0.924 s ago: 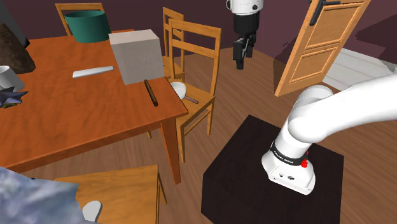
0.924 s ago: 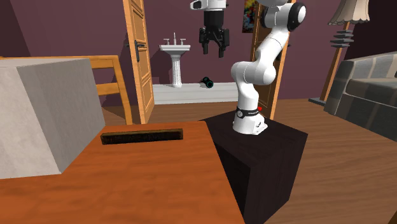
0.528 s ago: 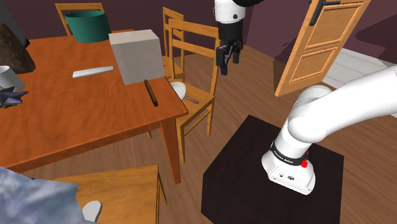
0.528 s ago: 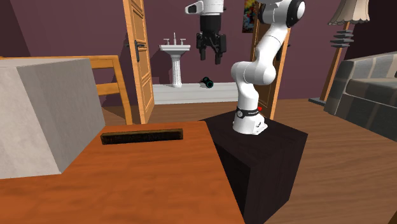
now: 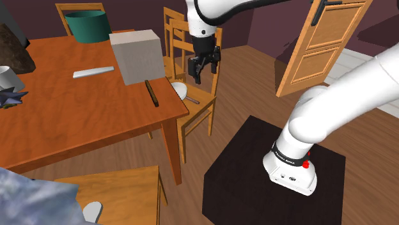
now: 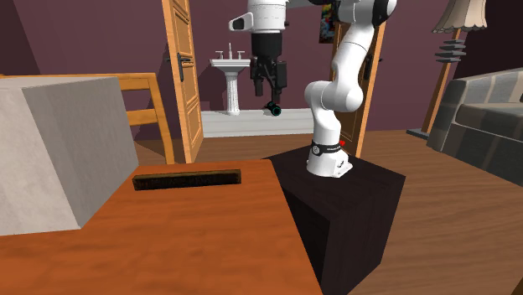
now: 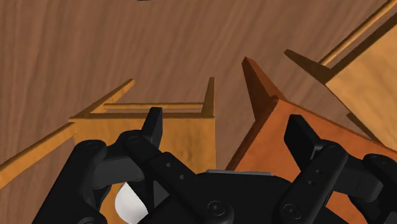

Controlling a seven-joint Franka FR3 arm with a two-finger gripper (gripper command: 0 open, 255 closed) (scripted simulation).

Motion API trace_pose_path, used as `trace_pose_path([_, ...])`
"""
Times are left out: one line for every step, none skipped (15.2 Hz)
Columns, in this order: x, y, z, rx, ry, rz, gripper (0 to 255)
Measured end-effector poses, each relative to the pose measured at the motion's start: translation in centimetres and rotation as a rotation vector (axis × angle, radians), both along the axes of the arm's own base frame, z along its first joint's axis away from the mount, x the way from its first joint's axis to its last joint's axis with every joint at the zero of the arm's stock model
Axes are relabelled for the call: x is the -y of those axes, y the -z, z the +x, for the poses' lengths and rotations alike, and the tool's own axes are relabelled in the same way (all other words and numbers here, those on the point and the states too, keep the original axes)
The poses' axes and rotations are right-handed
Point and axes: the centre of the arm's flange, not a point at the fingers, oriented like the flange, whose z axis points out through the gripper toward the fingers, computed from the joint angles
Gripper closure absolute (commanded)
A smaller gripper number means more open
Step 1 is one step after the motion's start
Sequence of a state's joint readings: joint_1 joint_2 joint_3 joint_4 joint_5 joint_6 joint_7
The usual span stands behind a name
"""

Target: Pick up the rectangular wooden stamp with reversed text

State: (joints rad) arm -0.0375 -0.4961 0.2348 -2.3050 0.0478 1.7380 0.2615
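Claw empty: both fingers stand apart with nothing between them. In the wrist view, claw looks down past the fingertips on a wooden chair frame and the orange corner of the table, with floorboards beyond.

Shoulder view: I hang in the upper middle of the frame, in front of the chair back and above its seat, where a white dish lies.

Stamp: thin dark bar lying flat on the table, near the table's edge, left of the frame's centre. It sits to the lower left of my claw, apart from it and untouched. Its far end lies right at the foot of the grey block.

Second exterior view: claw high in the upper middle. The stamp is at left centre on the table, below and left of me. The grey block stands just beside it at the left edge.

Teal tub in the shoulder view's upper left, past the block. Black stand at lower right.
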Motion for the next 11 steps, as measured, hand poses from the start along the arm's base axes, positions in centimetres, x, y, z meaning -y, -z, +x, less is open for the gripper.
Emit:
trace_pose_path([-0.3, 0.3, 1.2, 0.006, 0.017, 0.002, 0])
trace_pose_path([-0.9, 1.1, 2.1, 0.011, 0.033, 0.005, 0])
trace_pose_path([-1.6, 1.7, 3.1, 0.018, 0.050, 0.008, 0])
trace_pose_path([-2.0, 2.2, 3.9, 0.023, 0.066, 0.010, 0])
trace_pose_path([-2.4, 2.5, 5.2, 0.030, 0.083, 0.013, 0])
trace_pose_path([-2.8, 2.9, 6.5, 0.036, 0.099, 0.016, 0])
trace_pose_path([-3.2, 3.5, 7.5, 0.041, 0.116, 0.018, 0])
trace_pose_path([-3.5, 4.1, 8.4, 0.047, 0.132, 0.021, 0])
trace_pose_path([-4.2, 4.4, 9.5, 0.053, 0.148, 0.024, 0])
trace_pose_path([-4.5, 4.9, 10.6, 0.059, 0.165, 0.026, 0])
trace_pose_path([-5.1, 5.3, 11.6, 0.064, 0.181, 0.029, 0])
